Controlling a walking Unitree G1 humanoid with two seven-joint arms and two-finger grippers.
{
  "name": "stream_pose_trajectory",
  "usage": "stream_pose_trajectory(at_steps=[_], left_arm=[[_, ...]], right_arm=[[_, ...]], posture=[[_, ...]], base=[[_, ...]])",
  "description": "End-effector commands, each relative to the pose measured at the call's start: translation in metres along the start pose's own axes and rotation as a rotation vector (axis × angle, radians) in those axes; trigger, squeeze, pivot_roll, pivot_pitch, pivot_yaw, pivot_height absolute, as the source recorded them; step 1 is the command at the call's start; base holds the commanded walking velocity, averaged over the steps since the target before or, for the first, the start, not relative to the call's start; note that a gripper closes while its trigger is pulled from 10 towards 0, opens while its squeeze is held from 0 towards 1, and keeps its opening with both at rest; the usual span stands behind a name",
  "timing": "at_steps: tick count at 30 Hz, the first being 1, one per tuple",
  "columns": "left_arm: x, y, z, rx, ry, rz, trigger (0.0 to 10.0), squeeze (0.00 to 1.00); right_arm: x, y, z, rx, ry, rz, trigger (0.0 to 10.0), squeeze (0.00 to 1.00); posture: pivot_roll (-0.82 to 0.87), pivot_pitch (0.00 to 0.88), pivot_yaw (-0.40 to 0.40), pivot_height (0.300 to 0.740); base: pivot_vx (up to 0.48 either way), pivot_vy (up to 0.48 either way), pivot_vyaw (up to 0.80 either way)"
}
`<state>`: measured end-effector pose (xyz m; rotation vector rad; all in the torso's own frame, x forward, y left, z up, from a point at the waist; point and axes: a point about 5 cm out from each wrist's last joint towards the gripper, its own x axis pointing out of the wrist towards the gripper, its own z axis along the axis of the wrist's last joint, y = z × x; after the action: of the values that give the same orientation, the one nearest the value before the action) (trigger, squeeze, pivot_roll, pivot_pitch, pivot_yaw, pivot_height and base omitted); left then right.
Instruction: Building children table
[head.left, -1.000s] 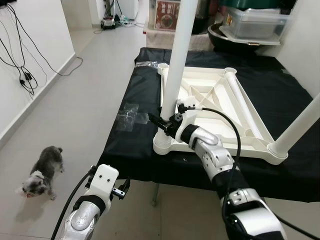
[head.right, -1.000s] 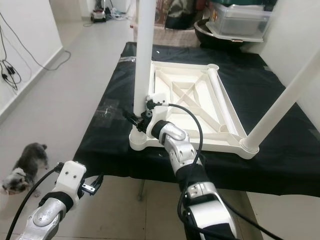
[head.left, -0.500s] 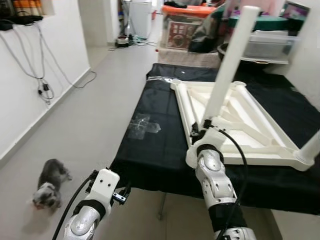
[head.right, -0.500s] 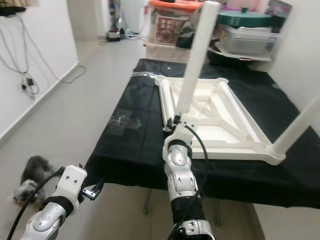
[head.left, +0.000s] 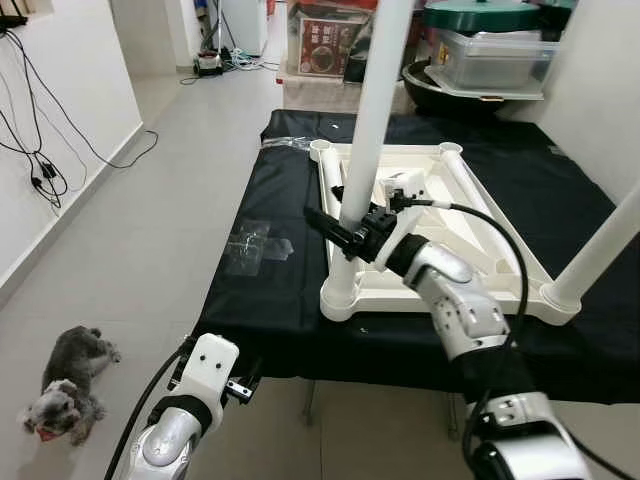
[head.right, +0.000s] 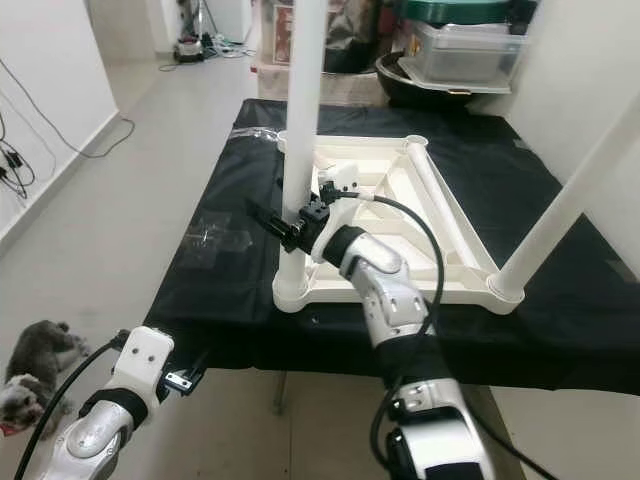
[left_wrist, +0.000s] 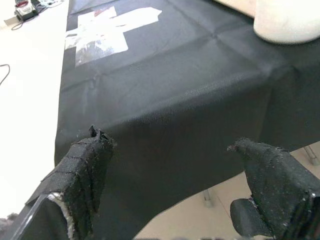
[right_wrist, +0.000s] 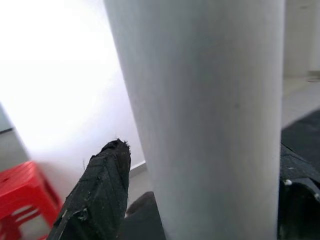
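The white tabletop (head.left: 470, 215) lies upside down on a table draped in black cloth (head.left: 270, 290), with one leg (head.left: 372, 120) standing upright in the near-left corner socket (head.left: 340, 298) and a second leg (head.left: 600, 255) standing up from the near-right corner. The right gripper (head.left: 345, 232) reaches across from the right and has its two black fingers either side of the near-left leg a little above the socket; in the right wrist view the leg (right_wrist: 200, 115) sits squarely between the fingers (right_wrist: 97, 195), with a gap on one side, so it looks open around the leg, and actual contact is hard to confirm. The left gripper (left_wrist: 175, 185) hangs low off the near-left edge of the cloth with its fingers spread and nothing between them. The two far sockets (head.left: 322, 148) are still empty, so the build seems about half done, and the step in hand is probably seating or twisting this leg home. The main risk is side load: the gripper is low on a long leg, so any sideways pull could lever it out of the socket, or drag the tabletop across the slick cloth toward the near edge. The other leg stands upright but may topple if the tabletop is jolted. A small dog (head.left: 65, 385) stands on the floor at near left, where a falling leg or a step could meet it.
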<state>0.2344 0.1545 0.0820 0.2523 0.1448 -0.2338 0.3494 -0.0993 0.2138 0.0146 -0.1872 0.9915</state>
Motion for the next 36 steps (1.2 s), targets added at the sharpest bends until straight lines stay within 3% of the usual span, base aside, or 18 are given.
stream_pose_trajectory(at_steps=[1,2,4,6,8,10,12,15,16,17,20,21,22,25,26,29,33,36], left_arm=[[0.000,-0.001,-0.005,-0.002,0.023,0.003,10.0,0.00],[-0.001,-0.002,-0.005,-0.003,0.023,0.004,10.0,0.00],[-0.001,-0.002,-0.005,-0.003,0.023,0.006,10.0,0.00],[-0.002,-0.002,-0.006,-0.004,0.024,0.007,10.0,0.00],[-0.003,-0.001,-0.007,-0.005,0.028,0.008,10.0,0.00],[-0.003,-0.001,-0.007,-0.005,0.028,0.008,10.0,0.00],[-0.004,-0.002,-0.007,-0.005,0.029,0.005,10.0,0.00],[-0.003,-0.002,-0.007,-0.006,0.029,0.003,10.0,0.00],[-0.002,-0.003,-0.006,-0.007,0.028,-0.001,10.0,0.00],[-0.001,-0.004,-0.006,-0.006,0.027,-0.008,10.0,0.00],[0.000,-0.004,-0.005,-0.005,0.026,-0.012,10.0,0.00],[0.001,-0.005,-0.005,-0.005,0.024,-0.015,10.0,0.00],[0.002,-0.004,-0.004,-0.004,0.023,-0.016,10.0,0.00],[0.003,-0.004,-0.004,-0.002,0.021,-0.015,10.0,0.00],[0.004,-0.002,-0.004,-0.001,0.019,-0.013,10.0,0.00],[0.004,-0.002,-0.003,-0.001,0.017,-0.012,10.0,0.00],[0.006,0.000,-0.003,0.000,0.013,-0.002,10.0,0.00],[0.006,0.000,-0.003,-0.002,0.011,0.002,10.0,0.00]], right_arm=[[0.013,0.019,-0.011,-0.015,0.057,0.188,4.5,0.00],[0.017,0.016,-0.021,-0.041,0.103,0.118,0.0,0.00],[0.019,0.012,-0.027,-0.059,0.130,0.052,0.0,0.00],[0.021,-0.001,-0.035,-0.056,0.175,-0.169,0.0,0.00],[-0.010,-0.042,-0.055,0.064,0.254,-0.869,0.0,0.00],[-0.010,-0.042,-0.055,0.064,0.254,-0.869,0.0,0.00],[-0.056,-0.049,-0.069,0.084,0.256,-1.331,0.0,0.00],[-0.062,-0.038,-0.076,0.090,0.265,-1.366,0.0,0.00],[-0.058,-0.021,-0.081,0.117,0.275,-1.325,2.6,0.00],[-0.045,-0.004,-0.083,0.162,0.255,-1.199,10.0,0.00],[-0.034,0.007,-0.083,0.193,0.235,-1.110,10.0,0.00],[-0.019,0.016,-0.072,0.198,0.130,-0.959,10.0,1.00],[-0.003,0.023,-0.061,0.224,0.050,-0.765,10.0,1.00],[0.014,0.029,-0.047,0.242,-0.021,-0.547,10.0,1.00],[0.020,0.028,-0.034,0.210,-0.044,-0.371,10.0,0.00],[0.022,0.028,-0.025,0.181,-0.055,-0.261,10.0,0.00],[0.014,0.030,-0.010,0.082,0.011,0.137,10.0,0.00],[0.014,0.032,-0.015,0.085,0.041,0.182,10.0,0.00]], posture=[[0.14,0.000,-0.090,0.740],[0.14,0.000,-0.091,0.740],[0.14,0.000,-0.091,0.740],[0.14,0.000,-0.090,0.740],[0.14,0.000,-0.085,0.740],[0.14,0.000,-0.085,0.740],[0.13,0.000,-0.081,0.740],[0.13,0.000,-0.073,0.740],[0.12,0.000,-0.067,0.740],[0.12,0.000,-0.065,0.740],[0.12,0.000,-0.065,0.740],[0.11,0.000,-0.059,0.740],[0.12,0.000,-0.063,0.740],[0.11,0.000,-0.062,0.740],[0.12,0.000,-0.070,0.740],[0.12,0.000,-0.070,0.740],[0.13,0.000,-0.087,0.740],[0.14,0.000,-0.092,0.740]], base=[[0.000,0.000,0.00],[0.000,0.000,0.00],[0.000,0.000,0.00],[0.000,0.000,0.00],[0.000,0.000,0.00],[0.000,0.000,0.00],[0.000,0.000,0.00],[0.000,0.000,0.00],[0.000,0.000,0.00],[0.000,0.000,0.00],[0.000,0.000,0.00],[0.000,0.000,0.00],[0.000,0.000,0.00],[0.000,0.000,0.00],[0.000,0.000,0.00],[0.000,0.000,0.00],[0.000,0.000,0.00],[0.000,0.000,0.00]])
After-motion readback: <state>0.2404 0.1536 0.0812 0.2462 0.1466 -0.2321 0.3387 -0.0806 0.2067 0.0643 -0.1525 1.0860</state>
